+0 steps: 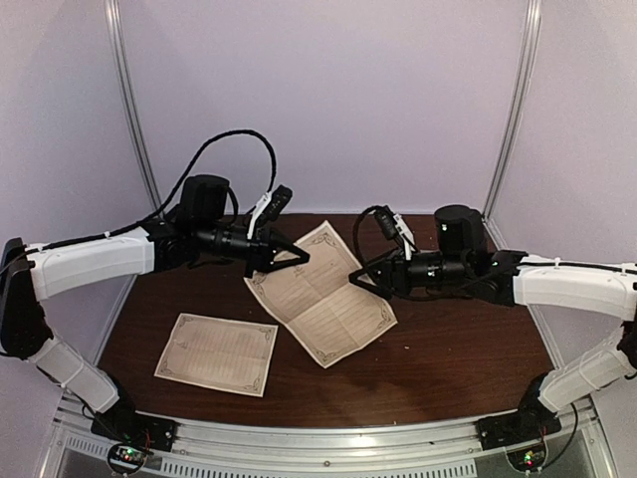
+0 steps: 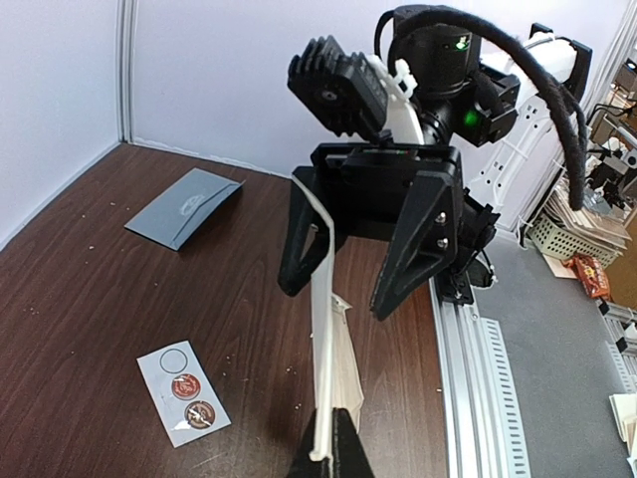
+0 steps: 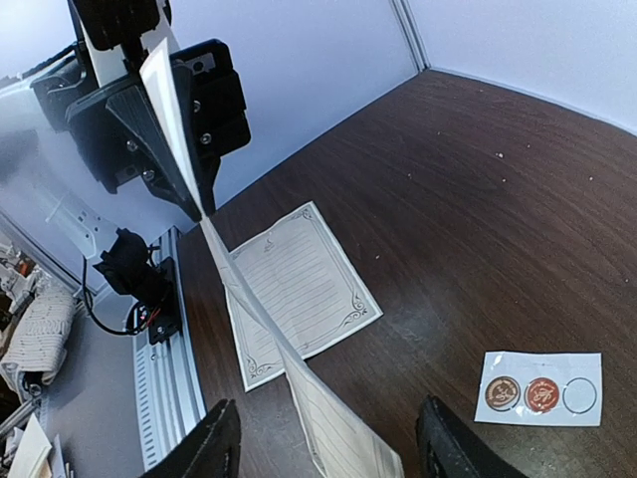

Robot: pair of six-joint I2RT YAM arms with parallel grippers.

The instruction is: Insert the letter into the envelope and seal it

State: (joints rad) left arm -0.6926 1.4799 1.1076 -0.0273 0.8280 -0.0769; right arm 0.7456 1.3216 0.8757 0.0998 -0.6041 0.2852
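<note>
The left fingers point(image 1: 299, 258) are clamped on one edge of the letter point(image 1: 328, 299), holding it up off the bench point(image 1: 448, 349). The right fingers point(image 1: 358, 281) stand apart. In the right wrist view the sheet runs down between them, gripped by neither.

The letter is a lined sheet with an ornate border and a crease across its middle. It hangs between the two arms, and its far part sags toward the wood. It looks thin, light and limp, so I judge it will bend wherever it is unsupported and will crumple or tear under a hard pinch. The best hold is likely a flat pinch on a short edge, close to the crease, so the free end can lead into the pocket.

A second sheet point(image 1: 217, 354) of the same kind lies flat near the left arm, apart from the letter.

The envelope point(image 2: 184, 206) lies flat by the wall, well apart from the letter. Nothing shows inside it, and I cannot tell whether its flap is open.

A sticker card point(image 2: 186, 395) holds two red seals and one bare ring.
</note>
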